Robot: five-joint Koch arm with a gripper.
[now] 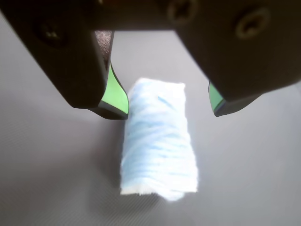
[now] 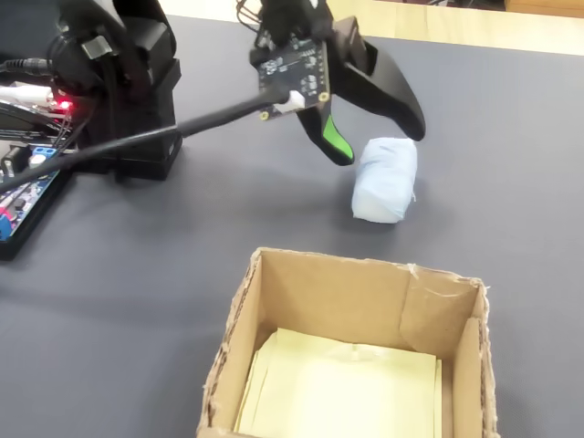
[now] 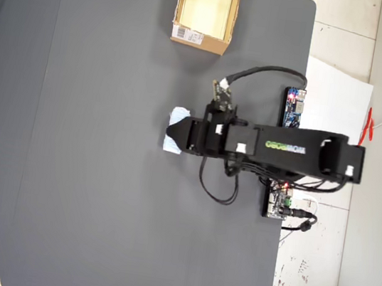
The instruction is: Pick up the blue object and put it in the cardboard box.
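The blue object (image 1: pixel 159 141) is a pale fuzzy roll lying on the dark grey mat, and it also shows in the fixed view (image 2: pixel 385 181). My gripper (image 1: pixel 168 109) is open just above the roll's far end. A green-padded fingertip (image 1: pixel 115 96) sits on either side, neither touching the roll. In the fixed view the gripper (image 2: pixel 377 141) straddles the roll's upper end. From overhead the gripper (image 3: pixel 171 134) covers most of the blue object (image 3: pixel 177 116). The cardboard box (image 2: pixel 365 266) stands open in front with a pale yellow inside; overhead it is at the mat's top edge (image 3: pixel 213 44).
The arm's base (image 2: pixel 128 82) stands at the left of the fixed view with cables and a blue circuit board (image 2: pixel 27 178) beside it. Overhead, two small boards (image 3: pixel 293 108) (image 3: pixel 277 199) lie at the mat's right edge.
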